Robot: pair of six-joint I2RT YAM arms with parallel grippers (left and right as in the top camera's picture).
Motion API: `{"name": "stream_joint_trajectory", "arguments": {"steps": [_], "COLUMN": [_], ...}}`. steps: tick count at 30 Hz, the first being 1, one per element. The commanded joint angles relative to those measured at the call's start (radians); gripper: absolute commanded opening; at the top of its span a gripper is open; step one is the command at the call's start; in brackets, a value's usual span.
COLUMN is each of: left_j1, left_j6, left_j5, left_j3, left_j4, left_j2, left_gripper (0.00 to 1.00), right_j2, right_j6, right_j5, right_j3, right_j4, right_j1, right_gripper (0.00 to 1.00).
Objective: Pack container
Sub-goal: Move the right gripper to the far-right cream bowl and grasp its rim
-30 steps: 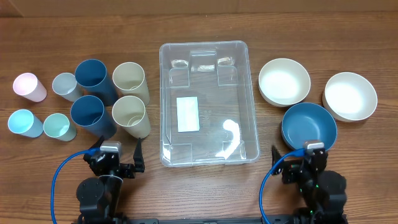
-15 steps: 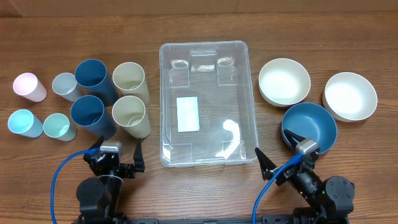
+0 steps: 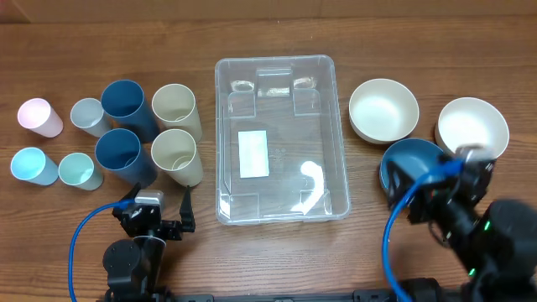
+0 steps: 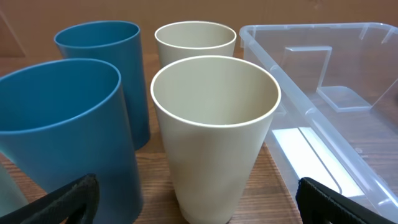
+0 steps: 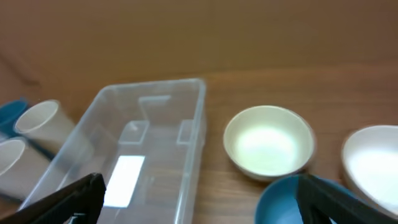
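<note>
We have the container [image 3: 285, 109] mid-table, upright, white label [image 3: 253, 154] on its base. Cream cups [image 3: 176, 151] stand just left of it, a cream bowl [image 3: 383, 109] just right. Right gripper [image 5: 199, 202] hangs over the blue bowl [image 3: 411, 164], jaws apart. Left gripper [image 4: 199, 205] faces the cream cups, jaws wide apart.

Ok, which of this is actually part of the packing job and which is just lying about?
Job: container, empty.
Loose beside it, probably what gets packed: blue cups, cream cups, small pastel cups; cream bowls, blue bowl.
</note>
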Motion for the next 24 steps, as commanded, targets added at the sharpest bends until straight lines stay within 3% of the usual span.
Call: {"name": "stream_joint_trajectory", "arguments": {"steps": [1, 5, 9, 15, 24], "left_j1": [-0.008, -0.008, -0.008, -0.008, -0.008], "left_j6": [0.019, 0.019, 0.019, 0.019, 0.019], "left_j5": [0.014, 0.013, 0.013, 0.013, 0.014], "left_j3": [-0.009, -0.009, -0.009, -0.009, -0.009], "left_j4": [0.005, 0.005, 0.005, 0.005, 0.005], "left_j2": [-0.012, -0.012, -0.012, -0.012, -0.012], "left_gripper": [1.0, 1.0, 1.0, 1.0, 1.0], "right_j2": [0.196, 0.365, 0.465, 0.666, 0.972], "right_j6": [0.004, 0.005, 0.014, 0.329, 0.344], "right_j5": [0.179, 0.158, 0.186, 0.218, 0.047], "right_j3": [0.214, 0.358, 0.373, 0.373, 0.373], "right_j4": [-0.045, -0.058, -0.097, -0.295, -0.338], "right_j1": [0.003, 0.003, -0.011, -0.272, -0.6], "right_gripper": [1.0, 1.0, 1.0, 1.0, 1.0]}}
